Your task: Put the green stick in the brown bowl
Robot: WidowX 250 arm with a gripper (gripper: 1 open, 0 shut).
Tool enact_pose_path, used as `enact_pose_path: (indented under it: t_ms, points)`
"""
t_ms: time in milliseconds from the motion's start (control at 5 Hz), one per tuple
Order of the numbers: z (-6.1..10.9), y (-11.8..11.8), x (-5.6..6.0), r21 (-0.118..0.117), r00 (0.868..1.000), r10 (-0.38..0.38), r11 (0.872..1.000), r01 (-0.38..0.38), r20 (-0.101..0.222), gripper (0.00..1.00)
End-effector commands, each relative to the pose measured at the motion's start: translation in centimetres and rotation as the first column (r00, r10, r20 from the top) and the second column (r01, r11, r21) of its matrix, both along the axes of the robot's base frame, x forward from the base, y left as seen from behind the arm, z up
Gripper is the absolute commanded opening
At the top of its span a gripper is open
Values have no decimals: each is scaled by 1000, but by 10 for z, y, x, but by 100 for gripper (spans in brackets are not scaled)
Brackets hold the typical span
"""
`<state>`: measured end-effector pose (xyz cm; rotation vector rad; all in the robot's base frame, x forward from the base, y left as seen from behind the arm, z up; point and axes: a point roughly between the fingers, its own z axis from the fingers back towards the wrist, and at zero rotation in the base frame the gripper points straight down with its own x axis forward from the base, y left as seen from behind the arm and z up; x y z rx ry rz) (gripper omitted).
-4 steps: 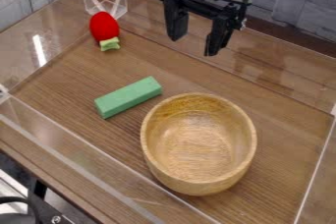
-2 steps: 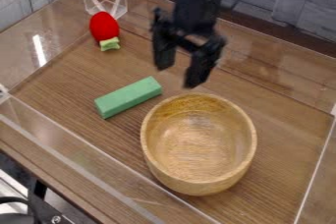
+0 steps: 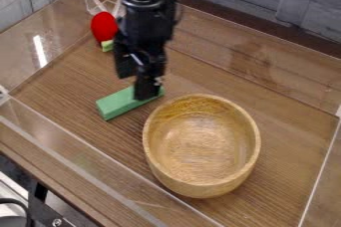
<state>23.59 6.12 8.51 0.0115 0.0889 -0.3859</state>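
Descending spread claw (image 3: 142, 79) over the green stick (image 3: 122, 102).
Straddle its narrow sides, then lift clear of the brown bowl (image 3: 200, 143) rim.

The gripper (image 3: 139, 79) has swung left and down from the back, now directly over the stick (image 3: 120, 102).

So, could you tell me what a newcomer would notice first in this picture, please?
The black gripper hangs open, pointing down, right over the green stick at the table's middle. Next comes the big brown bowl, empty, at front right. A red toy sits at the back left.
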Motion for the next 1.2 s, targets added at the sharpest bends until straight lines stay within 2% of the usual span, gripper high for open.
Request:
enact_pose_path:
  t_ms: [0, 400, 1000]
  points:
    - [11, 10, -7, 14, 995, -20, 1000, 18, 96, 100]
    - [-9, 24, -6, 27, 993, -8, 1000, 4, 116, 100]
    - [-35, 39, 7, 45, 992, 32, 998, -38, 126, 100]
